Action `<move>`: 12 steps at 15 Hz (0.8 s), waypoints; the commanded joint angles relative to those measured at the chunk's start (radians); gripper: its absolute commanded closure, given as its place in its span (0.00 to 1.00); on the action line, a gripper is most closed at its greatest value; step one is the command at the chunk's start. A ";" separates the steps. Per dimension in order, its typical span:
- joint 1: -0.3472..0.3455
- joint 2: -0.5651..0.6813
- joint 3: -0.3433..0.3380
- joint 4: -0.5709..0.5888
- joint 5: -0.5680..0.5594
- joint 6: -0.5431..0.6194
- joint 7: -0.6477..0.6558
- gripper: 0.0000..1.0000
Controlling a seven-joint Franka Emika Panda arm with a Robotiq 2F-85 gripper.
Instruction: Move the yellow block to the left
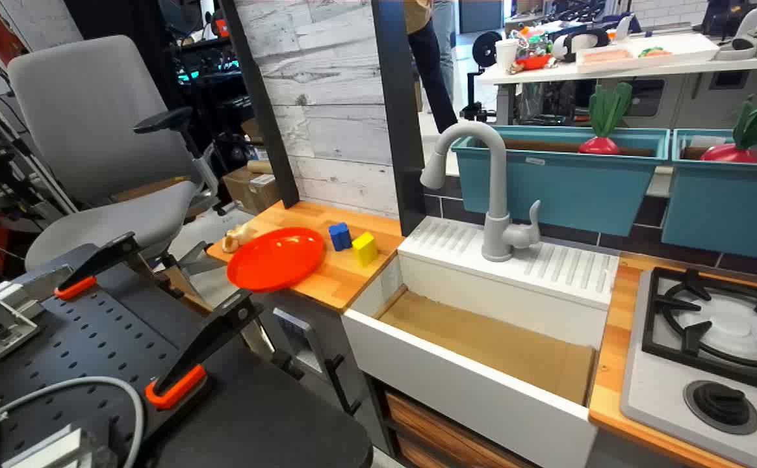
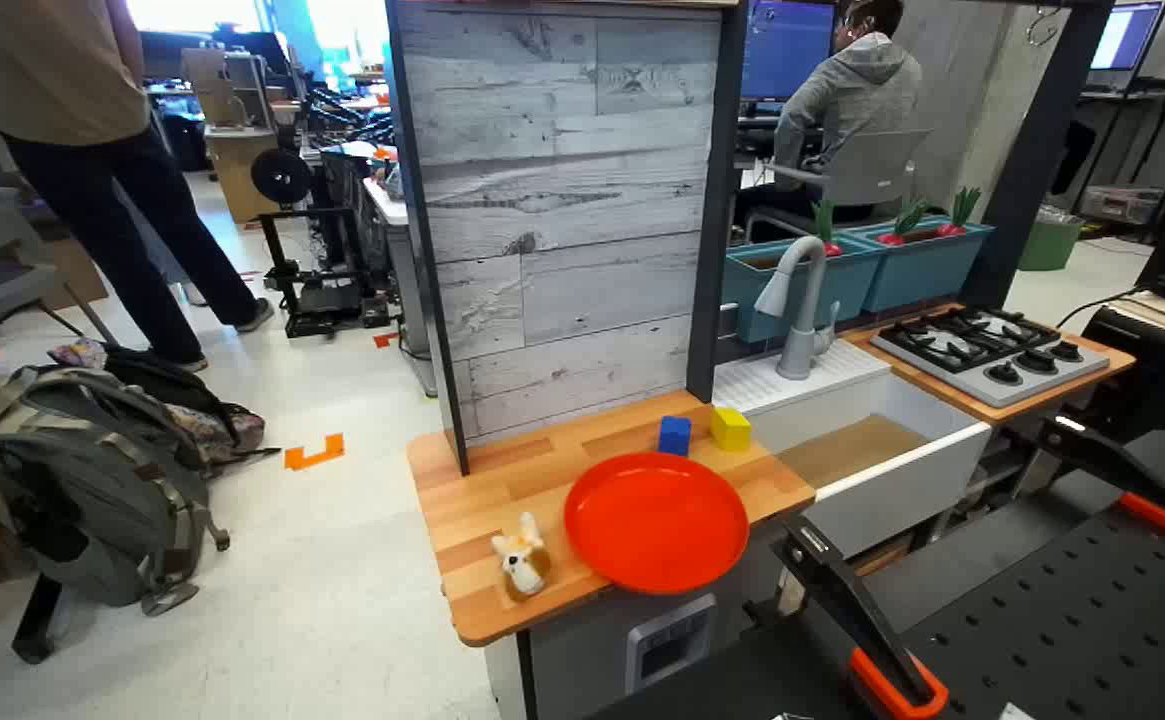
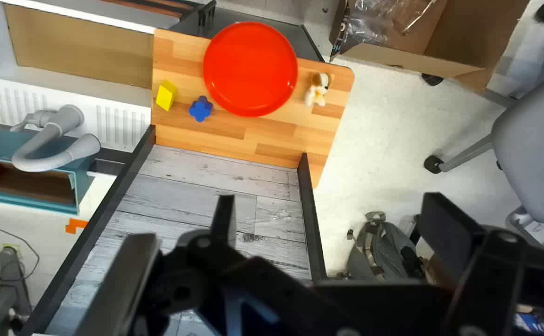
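The small yellow block (image 1: 364, 249) stands on the wooden counter (image 1: 334, 281) near the edge of the sink, and the blue block is beside it. It also shows in an exterior view (image 2: 730, 429) and at the upper left in the wrist view (image 3: 166, 95). My gripper (image 3: 330, 205) shows only in the wrist view. Its two black fingers are wide apart with nothing between them. It is well away from the yellow block, which is up and to the left of the fingers in that view. The gripper is out of view in both exterior views.
A blue block (image 2: 674, 436) and an orange-red plate (image 2: 656, 522) are on the counter, with a small plush dog (image 2: 522, 562) near its end. A white sink (image 1: 475, 387) with a grey faucet (image 1: 498, 188) adjoins. A grey wood-pattern panel (image 2: 562, 220) rises behind the counter.
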 commanded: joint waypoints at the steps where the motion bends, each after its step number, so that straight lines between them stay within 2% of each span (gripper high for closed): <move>1: 0.006 0.001 -0.005 0.004 -0.003 -0.003 0.003 0.00; 7: 0.006 0.001 -0.005 0.005 -0.003 -0.003 0.003 0.00; 10: -0.011 0.053 -0.018 0.010 -0.006 0.061 0.002 0.00; 12: -0.023 0.109 -0.027 0.009 -0.006 0.152 0.005 0.00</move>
